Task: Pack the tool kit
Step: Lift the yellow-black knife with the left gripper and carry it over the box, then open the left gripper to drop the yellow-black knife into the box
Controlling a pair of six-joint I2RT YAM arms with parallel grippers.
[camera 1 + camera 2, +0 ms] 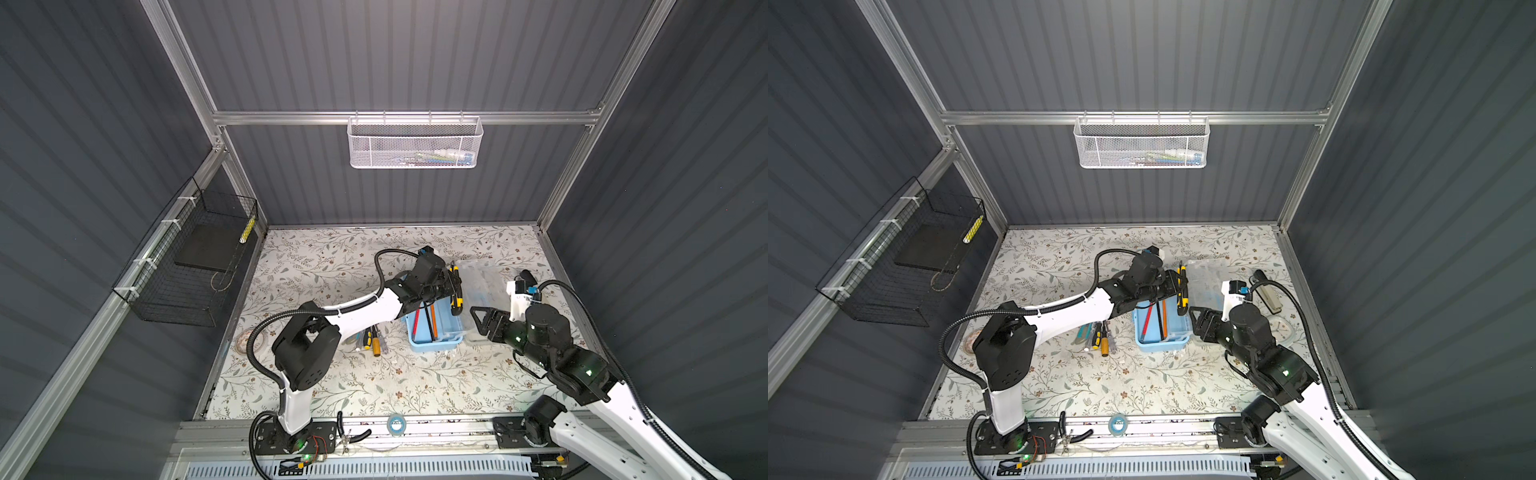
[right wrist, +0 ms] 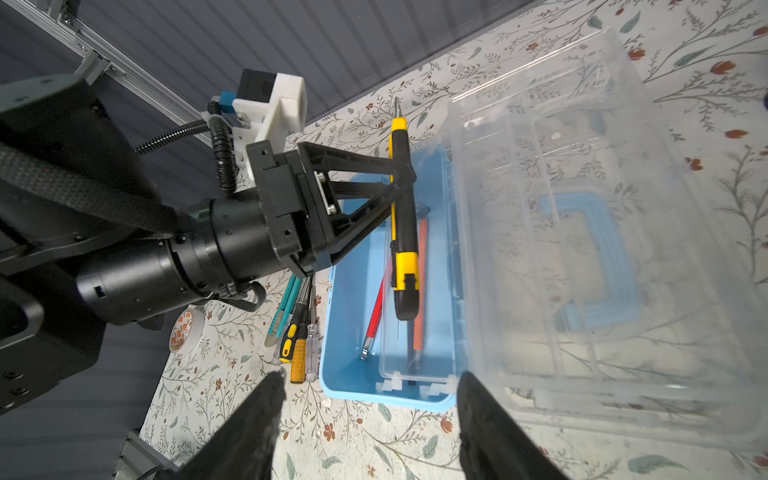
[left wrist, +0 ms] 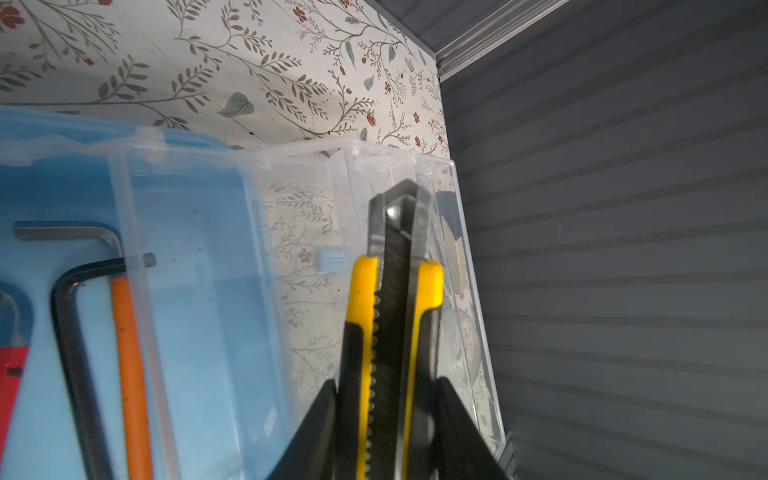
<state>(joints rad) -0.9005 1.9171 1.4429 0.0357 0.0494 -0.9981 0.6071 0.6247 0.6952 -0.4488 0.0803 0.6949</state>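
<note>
Aluminium front rail [image 1: 449,428], nearest my bases: a small roll of blue tape [image 1: 395,424] and black-handled pliers [image 1: 340,426] lie on it. Floral tabletop [image 1: 374,386] beyond.

Right gripper [image 2: 371,377] hovers by the near end of the tool kit [image 1: 434,345], on its right side. My fingers [image 2: 266,407] there stand apart with nothing between them.

Tool kit sits mid-table, between my two arms. Its light-blue base is open and the clear lid [image 2: 582,166] is folded out to the right. A blue U-shaped handle [image 2: 619,266] shows through the lid.

Just left of the base, loose on the table: a cluster of screwdrivers [image 1: 375,338] and a teal cutter [image 2: 284,303]. Further left, a tape roll [image 1: 249,340].

Inside the base: red-handled tool [image 2: 376,311], orange-handled tool [image 3: 129,374], black hex key [image 3: 68,332].

Left gripper [image 3: 387,384] reaches over the far part of the base. Its fingers are clamped on a yellow-and-black utility knife [image 2: 405,253], held in the air above the case and lengthwise to it.

Left wall: black wire basket [image 1: 187,266]. Back wall: white mesh basket [image 1: 415,143], contents unclear.
</note>
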